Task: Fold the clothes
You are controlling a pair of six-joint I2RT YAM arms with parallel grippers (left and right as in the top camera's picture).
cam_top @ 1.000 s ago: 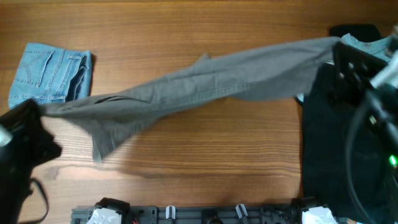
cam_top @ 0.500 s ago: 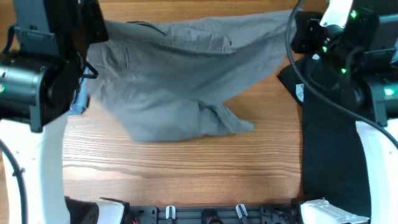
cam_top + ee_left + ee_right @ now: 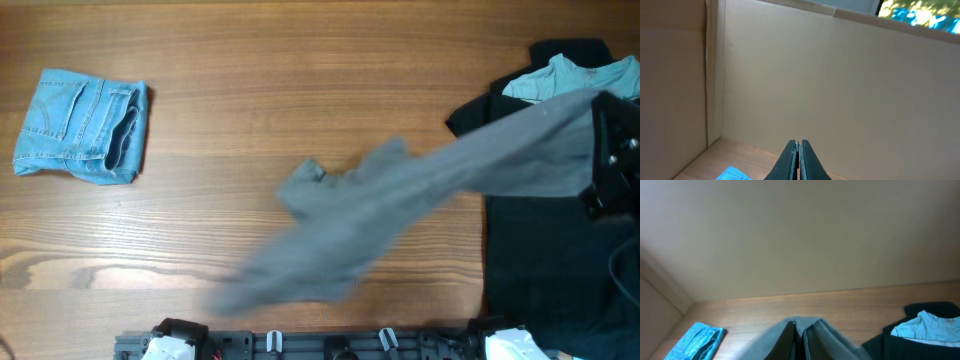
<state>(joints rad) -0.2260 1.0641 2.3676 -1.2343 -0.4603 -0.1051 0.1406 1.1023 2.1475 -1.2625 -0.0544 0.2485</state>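
Observation:
The grey pants [image 3: 400, 210] hang in a blurred, slanted band from the right edge of the overhead view down toward the table's front middle. My right gripper [image 3: 598, 150] holds their upper end. In the right wrist view the fingers [image 3: 800, 327] are shut, with the grey cloth [image 3: 835, 341] pinched between their tips. My left gripper [image 3: 799, 145] is shut and empty. It points at a cardboard wall and is out of the overhead view.
Folded light-blue denim shorts [image 3: 85, 125] lie at the far left; they also show in the left wrist view [image 3: 732, 175] and the right wrist view [image 3: 695, 340]. A black garment [image 3: 540, 260] with a pale-blue shirt [image 3: 565, 75] on it covers the right side.
The pants were stretched between both grippers. The left gripper has let go and left the overhead view. The pants now hang from the right gripper alone, swinging low.

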